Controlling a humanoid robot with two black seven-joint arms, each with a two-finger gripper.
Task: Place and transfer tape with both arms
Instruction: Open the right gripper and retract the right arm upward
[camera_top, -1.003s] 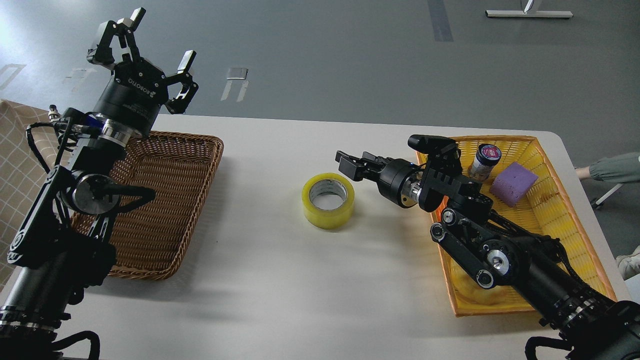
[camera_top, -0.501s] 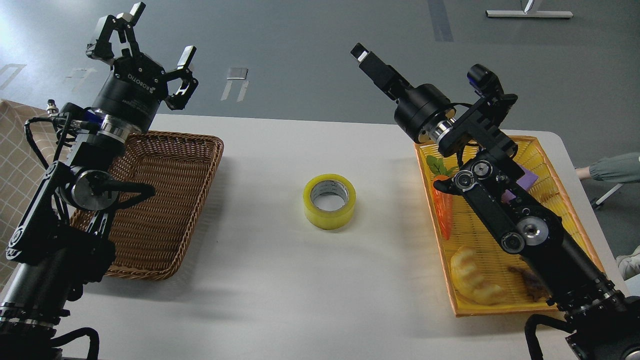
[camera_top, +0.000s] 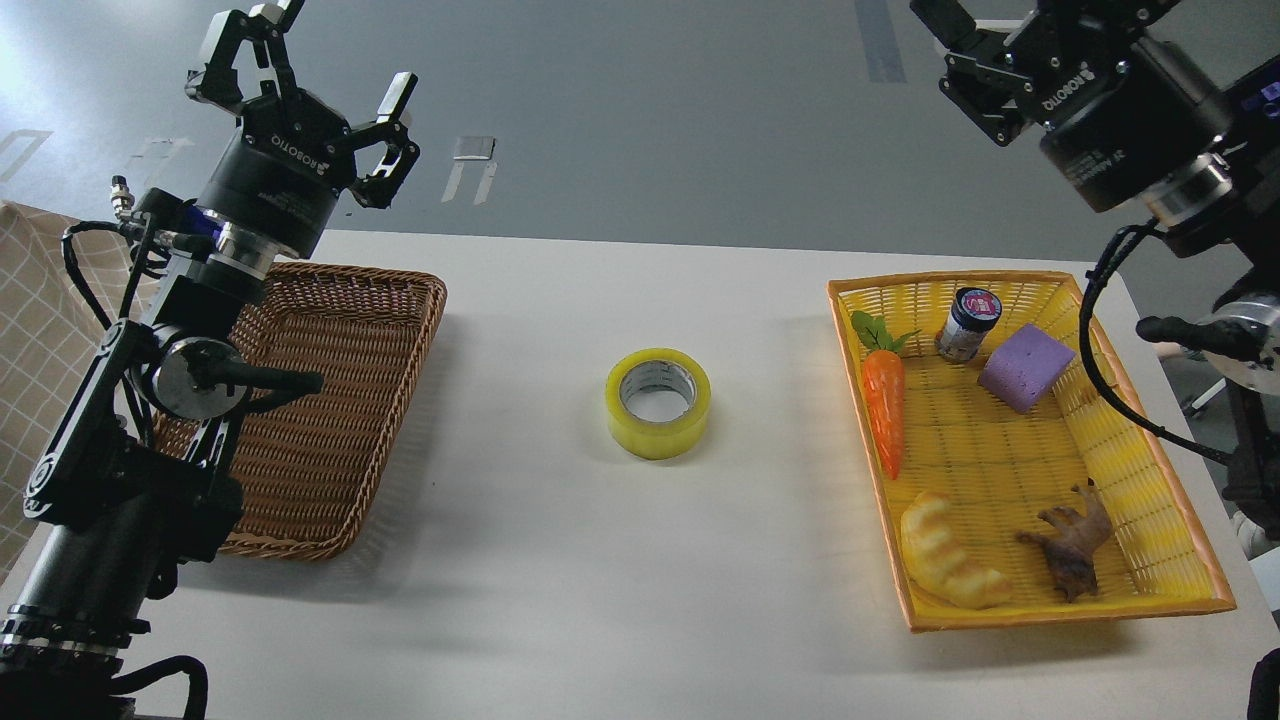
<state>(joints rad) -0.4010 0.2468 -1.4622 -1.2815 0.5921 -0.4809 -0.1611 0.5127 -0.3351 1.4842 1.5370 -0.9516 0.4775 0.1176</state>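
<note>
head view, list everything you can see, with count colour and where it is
tape: 1, translucent yellow with a grey-white core, lying flat mid-table between the two baskets
brown wicker basket: 1, brown, left side of the table
yellow basket: 1, yellow with an orange rim, right side of the table
carrot: 1, orange with green leaves, left part of the yellow basket
small jar: 1, dark lid, far end of the yellow basket
purple block: 1, purple, beside the jar
bread-like crescent: 1, yellowish, near end of the yellow basket
animal figure: 1, brown, right of the crescent
table: 1, white
left gripper: 1, black, open, raised above the table's far left
right gripper: 1, black, raised at top right, fingers partly cut off
</note>
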